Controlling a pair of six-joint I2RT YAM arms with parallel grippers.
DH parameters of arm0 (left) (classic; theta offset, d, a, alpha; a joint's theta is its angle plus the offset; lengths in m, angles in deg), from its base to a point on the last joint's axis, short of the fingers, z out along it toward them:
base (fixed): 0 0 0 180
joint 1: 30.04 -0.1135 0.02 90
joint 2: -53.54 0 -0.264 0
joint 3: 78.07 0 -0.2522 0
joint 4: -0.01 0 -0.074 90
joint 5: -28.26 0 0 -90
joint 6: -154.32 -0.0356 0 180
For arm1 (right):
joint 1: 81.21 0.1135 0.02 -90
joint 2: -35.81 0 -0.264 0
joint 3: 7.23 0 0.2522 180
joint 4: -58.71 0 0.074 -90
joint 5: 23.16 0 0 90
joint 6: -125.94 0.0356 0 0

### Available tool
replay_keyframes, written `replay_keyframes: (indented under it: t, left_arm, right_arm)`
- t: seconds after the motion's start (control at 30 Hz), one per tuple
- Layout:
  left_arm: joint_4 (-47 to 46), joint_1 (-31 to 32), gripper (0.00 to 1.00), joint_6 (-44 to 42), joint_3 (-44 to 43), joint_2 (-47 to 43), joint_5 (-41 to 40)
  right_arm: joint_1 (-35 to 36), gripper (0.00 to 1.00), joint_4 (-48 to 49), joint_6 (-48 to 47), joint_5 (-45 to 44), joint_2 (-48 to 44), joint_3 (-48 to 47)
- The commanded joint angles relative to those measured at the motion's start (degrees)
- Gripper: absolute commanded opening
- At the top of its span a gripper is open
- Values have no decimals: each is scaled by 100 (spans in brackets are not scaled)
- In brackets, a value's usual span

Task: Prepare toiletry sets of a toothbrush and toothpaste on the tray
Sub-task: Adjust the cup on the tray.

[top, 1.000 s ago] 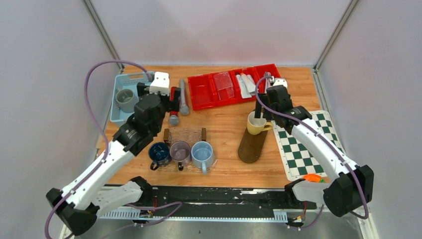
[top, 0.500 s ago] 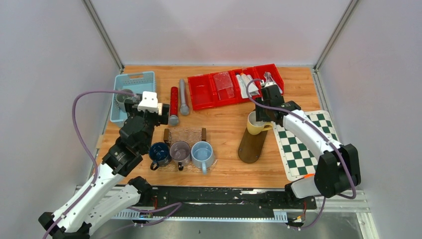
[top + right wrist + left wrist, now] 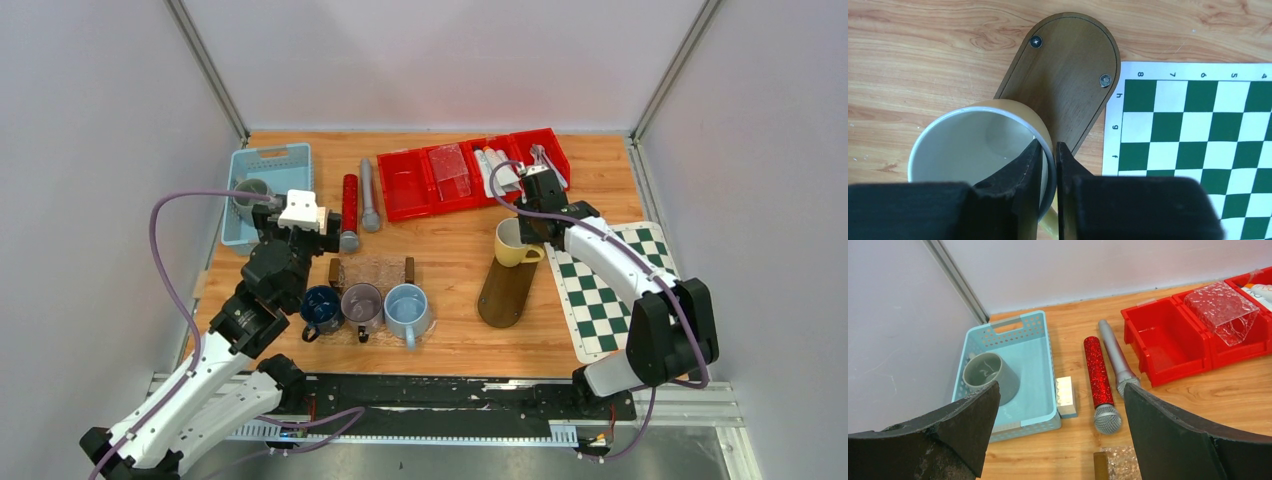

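**A:** What is the left gripper (image 3: pixel 1060 390) doing?

**B:** It is hanging at about 9 o'clock on the table. Its fingers are spread wide with nothing between them, and it is looking toward the pale blue plastic basket (image 3: pixel 1033 360). It is best kept waiting there, clear of the work.

**A:** And the right side?

**B:** The right gripper (image 3: pixel 1049 145) is pinching the wall of the yellow ceramic mug (image 3: pixel 512 246), one finger inside the rim and one outside. The mug is standing on the far end of the dark oval wooden board (image 3: pixel 1068 75), at about 3 o'clock. I am taking that board for the tray, and I am judging that the mug is being picked up from it.

**A:** How should it lift the mug?

**B:** By staying closed and rising straight up, so the inner finger is not dragging the rim and tipping the mug. The white toothpaste tubes (image 3: pixel 497 170) and thin pale toothbrushes (image 3: pixel 541 156) are lying in the red plastic bins (image 3: pixel 403 188) at 1 o'clock. The mug is showing empty inside.

**A:** What is differing from a second ago?

**B:** The left arm is sitting further back toward 6 o'clock; it was reaching out beside the red glittery microphone (image 3: pixel 1098 372). The right arm is folding its elbow inward, and the mug is staying almost where it was.
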Motion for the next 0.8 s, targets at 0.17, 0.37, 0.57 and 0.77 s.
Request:
replay_keyframes:
  t: [0.17,0.37,0.57,0.77]
  left_arm:
    - [-280,-25,100,-70,8,5,152]
    - [-391,-25,100,-142,139,-143,401]
    - [-406,-25,100,-156,166,-99,465]
    - [-443,-25,100,-198,198,-94,442]
  right_arm:
    - [-233,0,336,-938,-83,-410,-289]
    - [-721,0,515,-1391,661,-420,-438]
    - [-1237,0,667,-1475,1717,-291,-567]
    - [-1435,0,672,-1457,1962,4,-697]
